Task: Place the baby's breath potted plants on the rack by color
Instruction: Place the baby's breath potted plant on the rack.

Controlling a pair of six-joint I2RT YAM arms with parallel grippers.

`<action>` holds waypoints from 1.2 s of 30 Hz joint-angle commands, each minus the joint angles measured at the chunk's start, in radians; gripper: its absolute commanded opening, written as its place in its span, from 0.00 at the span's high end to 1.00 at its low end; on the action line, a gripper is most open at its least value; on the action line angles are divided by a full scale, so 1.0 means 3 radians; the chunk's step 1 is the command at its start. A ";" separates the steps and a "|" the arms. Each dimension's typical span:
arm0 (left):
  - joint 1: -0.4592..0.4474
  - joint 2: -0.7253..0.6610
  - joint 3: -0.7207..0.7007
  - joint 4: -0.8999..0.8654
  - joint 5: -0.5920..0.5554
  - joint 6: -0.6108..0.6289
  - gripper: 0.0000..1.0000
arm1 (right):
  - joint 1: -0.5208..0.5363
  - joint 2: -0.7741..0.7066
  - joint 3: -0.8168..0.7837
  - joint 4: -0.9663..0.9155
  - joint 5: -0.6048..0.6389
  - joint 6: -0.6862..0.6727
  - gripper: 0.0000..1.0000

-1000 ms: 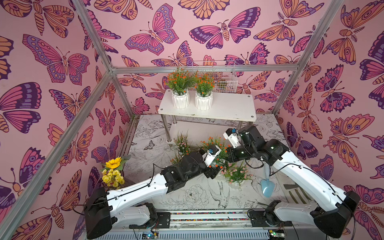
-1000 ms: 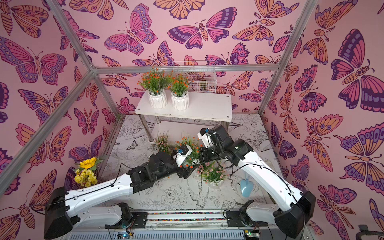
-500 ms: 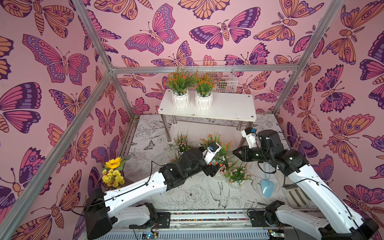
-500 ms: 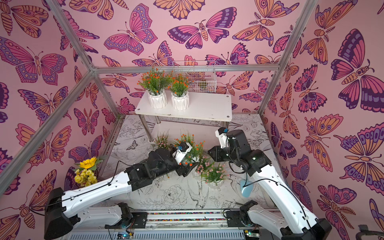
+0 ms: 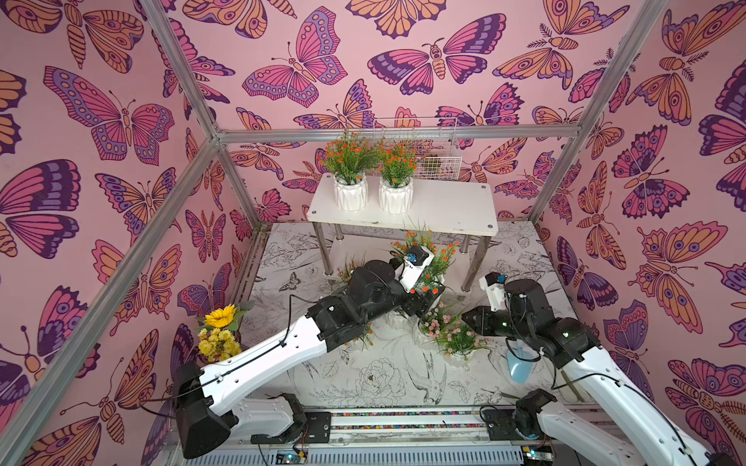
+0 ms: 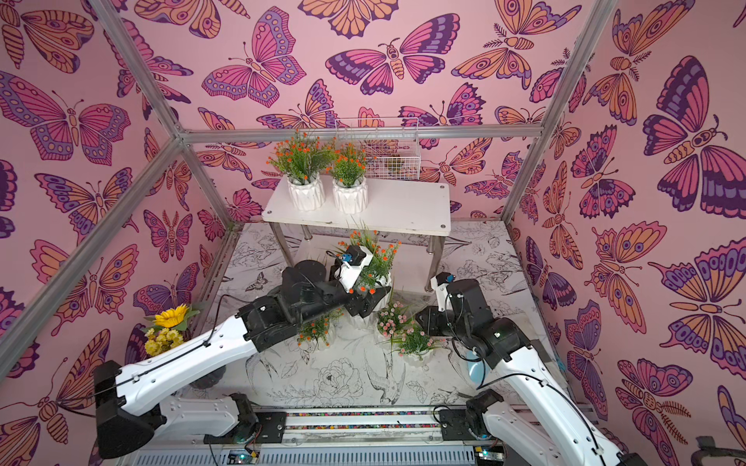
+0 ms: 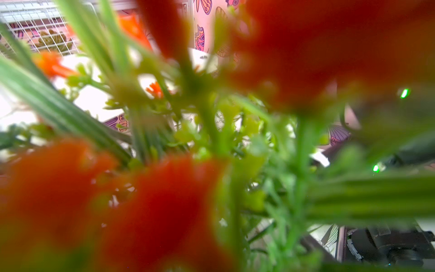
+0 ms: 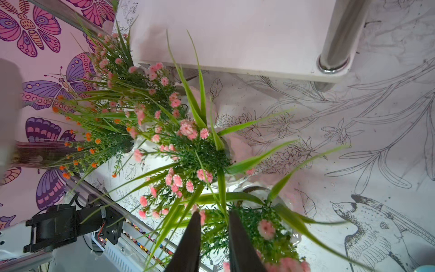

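Observation:
Two orange baby's breath potted plants (image 5: 350,189) (image 5: 395,193) stand at the left of the rack's top board (image 5: 444,210). In both top views my left gripper (image 5: 428,298) is shut on the white pot of a third orange plant (image 6: 377,262), held off the floor in front of the rack. Blurred orange flowers (image 7: 164,200) fill the left wrist view and hide the jaws. My right gripper (image 8: 214,213) hovers open by a narrow gap over a pink plant (image 8: 266,230), with a second pink plant (image 8: 193,150) beyond it. Another orange plant (image 6: 319,327) stands under the left arm.
A sunflower bouquet (image 5: 220,322) stands at the left wall. A white wire basket (image 5: 420,153) hangs behind the rack. A light-blue object (image 5: 518,365) lies under the right arm. The rack's metal leg (image 8: 336,47) and lower board (image 8: 235,35) are close beyond the pink plants.
My left gripper has carried the orange plant up and toward the rack. My right arm has pulled back from the rack to above the pink plants, and its jaws have parted slightly.

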 commanded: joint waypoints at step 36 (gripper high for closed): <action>0.0698 0.1525 0.2484 -0.0222 0.0602 -0.0190 0.31 | -0.0020 -0.0300 -0.0351 0.0105 0.0079 0.0140 0.77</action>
